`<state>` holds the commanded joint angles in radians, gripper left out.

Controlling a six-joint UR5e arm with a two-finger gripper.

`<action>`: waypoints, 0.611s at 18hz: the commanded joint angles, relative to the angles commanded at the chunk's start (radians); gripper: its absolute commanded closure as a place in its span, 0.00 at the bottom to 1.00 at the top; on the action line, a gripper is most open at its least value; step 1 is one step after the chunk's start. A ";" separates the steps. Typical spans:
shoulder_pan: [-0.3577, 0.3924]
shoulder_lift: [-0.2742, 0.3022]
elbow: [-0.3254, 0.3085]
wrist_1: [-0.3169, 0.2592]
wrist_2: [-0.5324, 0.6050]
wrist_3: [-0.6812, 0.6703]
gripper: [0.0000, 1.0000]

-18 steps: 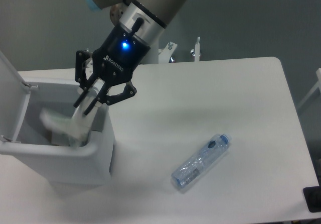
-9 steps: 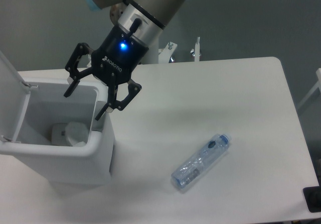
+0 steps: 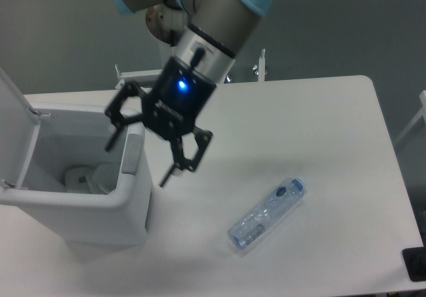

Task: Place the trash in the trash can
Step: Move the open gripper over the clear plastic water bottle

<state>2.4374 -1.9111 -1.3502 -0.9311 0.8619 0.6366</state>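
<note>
The trash can [image 3: 73, 200] stands left of the claw [image 3: 138, 158], lid up, with the wrapper [image 3: 100, 177] lying inside. The claw hangs released and empty. Next, carry it right and down to the crushed clear bottle [image 3: 267, 214] on the tabletop [image 3: 319, 124], closing across its narrow width.

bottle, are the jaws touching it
Apart. The camera view shows bare table between the open gripper, beside the bin, and the bottle.
</note>
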 joint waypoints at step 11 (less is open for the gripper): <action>0.134 -0.150 -0.087 -0.008 0.238 0.230 0.00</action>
<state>2.5710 -2.0616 -1.4373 -0.9388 1.0996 0.8667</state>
